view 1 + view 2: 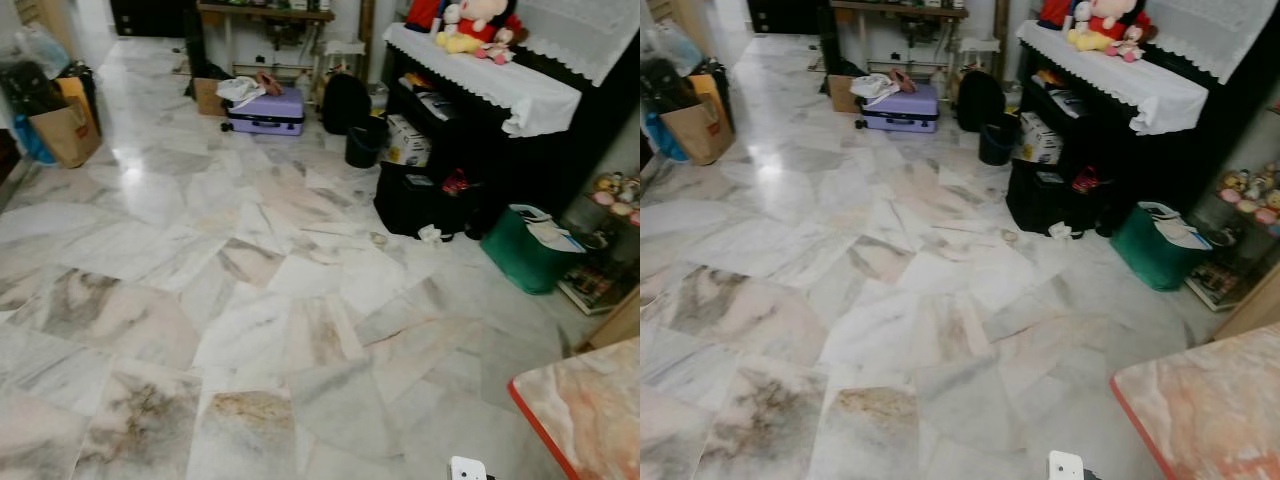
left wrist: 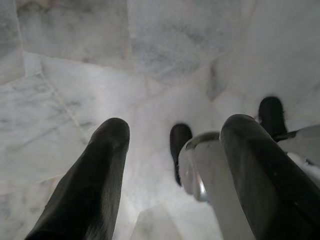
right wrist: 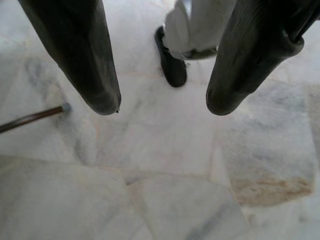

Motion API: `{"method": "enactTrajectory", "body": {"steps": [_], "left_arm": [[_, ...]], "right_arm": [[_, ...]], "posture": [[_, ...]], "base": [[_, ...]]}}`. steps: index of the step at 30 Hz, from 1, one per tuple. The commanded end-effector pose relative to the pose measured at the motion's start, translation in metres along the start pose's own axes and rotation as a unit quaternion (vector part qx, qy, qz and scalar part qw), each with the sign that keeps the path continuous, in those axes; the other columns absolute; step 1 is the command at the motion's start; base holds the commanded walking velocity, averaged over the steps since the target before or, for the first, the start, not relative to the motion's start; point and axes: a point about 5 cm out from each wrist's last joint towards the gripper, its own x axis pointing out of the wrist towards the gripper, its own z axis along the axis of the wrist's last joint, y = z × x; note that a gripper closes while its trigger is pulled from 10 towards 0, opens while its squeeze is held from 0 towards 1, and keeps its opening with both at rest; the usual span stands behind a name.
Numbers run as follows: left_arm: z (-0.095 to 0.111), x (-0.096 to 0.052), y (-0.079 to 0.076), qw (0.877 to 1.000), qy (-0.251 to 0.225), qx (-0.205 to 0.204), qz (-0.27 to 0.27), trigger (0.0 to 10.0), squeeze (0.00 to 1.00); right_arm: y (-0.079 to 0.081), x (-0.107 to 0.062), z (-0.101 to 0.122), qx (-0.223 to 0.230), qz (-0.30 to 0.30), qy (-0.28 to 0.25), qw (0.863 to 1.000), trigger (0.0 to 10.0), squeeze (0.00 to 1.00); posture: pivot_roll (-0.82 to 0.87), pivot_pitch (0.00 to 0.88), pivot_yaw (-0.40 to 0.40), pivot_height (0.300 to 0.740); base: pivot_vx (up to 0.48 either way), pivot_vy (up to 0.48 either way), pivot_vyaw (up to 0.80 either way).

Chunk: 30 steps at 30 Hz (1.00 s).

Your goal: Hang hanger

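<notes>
Standing over marble floor [image 1: 250, 300] with left pincer [image 2: 172, 145] and right pincer [image 3: 162, 105] both spread wide, empty; no hanger held, task seemingly unstarted.

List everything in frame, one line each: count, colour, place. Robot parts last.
Floor: 1, white-grey marble, whole foreground.
Suitcase: 1, lilac, lying flat at the far wall.
Paper bag: 1, brown, far left.
Bin: 1, black, right of the suitcase.
Shelf unit: 1, black with white lace cloth, far right.
Plush toys: several, red and yellow, on the cloth.
Black bag: 1, on the floor before the shelf unit.
Green basket: 1, right, papers inside.
Table: 1, marbled top with red edge, near right corner.
Left end effector: black fingers apart, over the floor.
Right end effector: black fingers apart, over the floor.
</notes>
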Motion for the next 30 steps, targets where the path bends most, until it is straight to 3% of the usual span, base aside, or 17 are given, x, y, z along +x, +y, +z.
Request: {"method": "enactTrajectory", "body": {"steps": [1, 7, 12, 18, 22, 26, 30], "left_arm": [[0.051, 0.005, -0.001, 0.998, -0.053, -0.023, -0.016, 10.0, 0.00], [0.038, 0.004, 0.001, 0.999, -0.037, -0.013, -0.018, 10.0, 0.00], [0.032, 0.004, 0.000, 0.999, -0.029, -0.007, -0.021, 10.0, 0.00], [0.023, 0.003, -0.001, 0.999, -0.026, -0.004, -0.021, 10.0, 0.00], [0.022, 0.002, 0.001, 0.999, -0.030, -0.005, -0.010, 10.0, 0.00], [0.020, 0.002, 0.003, 0.999, -0.033, -0.002, -0.006, 10.0, 0.00], [0.012, 0.001, 0.002, 0.999, -0.018, 0.028, -0.016, 10.0, 0.00]], "right_arm": [[-0.019, 0.000, 0.025, 0.054, 0.028, -0.003, 0.998, 10.0, 0.00], [-0.024, -0.001, 0.026, 0.056, 0.024, -0.003, 0.998, 10.0, 0.00], [-0.014, 0.000, 0.020, 0.058, 0.033, -0.001, 0.998, 10.0, 0.00], [-0.014, -0.001, 0.009, 0.060, 0.034, 0.010, 0.998, 10.0, 0.00], [-0.008, -0.002, -0.007, 0.036, 0.037, 0.035, 0.998, 10.0, 0.00], [-0.001, -0.001, -0.009, 0.032, 0.046, 0.035, 0.998, 10.0, 0.00], [0.006, 0.000, -0.001, 0.047, 0.052, 0.016, 0.997, 10.0, 0.00]], "posture": [[0.20, 0.000, -0.083, 0.740], [0.20, 0.000, -0.079, 0.740], [0.19, 0.000, -0.064, 0.740], [0.23, 0.000, -0.081, 0.740], [0.27, 0.000, -0.101, 0.740], [0.25, 0.000, -0.094, 0.740], [0.20, 0.000, -0.061, 0.740]], "base": [[0.000, 0.000, 0.00], [0.000, 0.000, 0.00], [0.000, 0.000, 0.00], [0.000, 0.000, -0.80], [0.000, 0.000, -0.80], [0.000, -0.202, -0.80], [0.000, -0.461, -0.80]]}}
